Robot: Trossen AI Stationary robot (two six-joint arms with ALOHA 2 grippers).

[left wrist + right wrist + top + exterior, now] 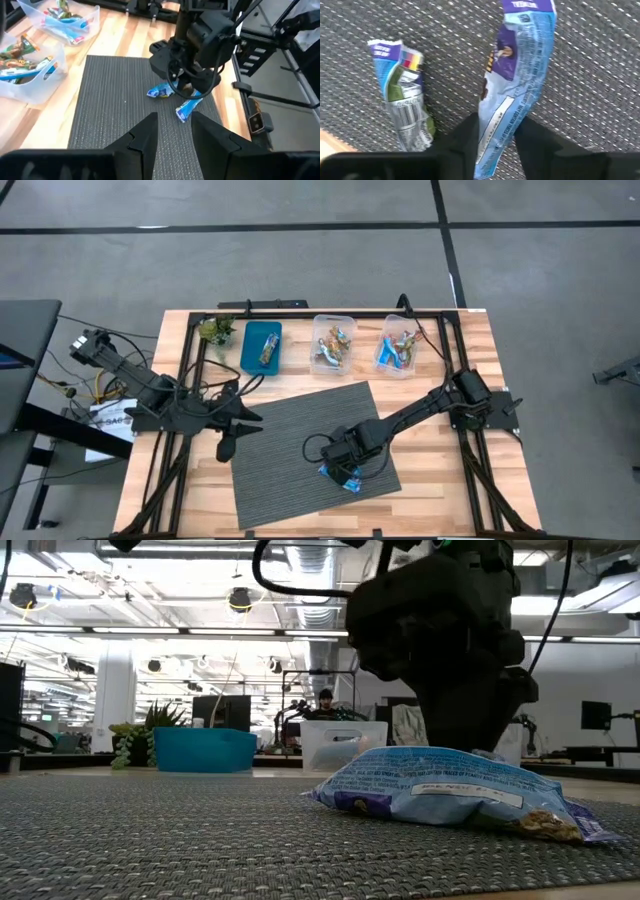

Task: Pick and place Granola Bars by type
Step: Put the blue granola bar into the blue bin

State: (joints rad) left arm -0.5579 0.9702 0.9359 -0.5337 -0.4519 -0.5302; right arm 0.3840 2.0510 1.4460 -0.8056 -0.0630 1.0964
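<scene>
Fingers of the right end effector (496, 135) straddle one end of a blue-white granola bar (515, 75) lying flat on the grey woven mat (300, 430), and we judge them parted, not yet pinching. A second blue-white bar (402, 95) lies just beside it, apart. We should close on the wrapper's middle, lift straight up so the neighbour stays put, then carry it to the clear tub holding blue bars (398, 346) at the counter's far edge. The left end effector (226, 448) hangs mostly closed at the mat's left edge.
</scene>
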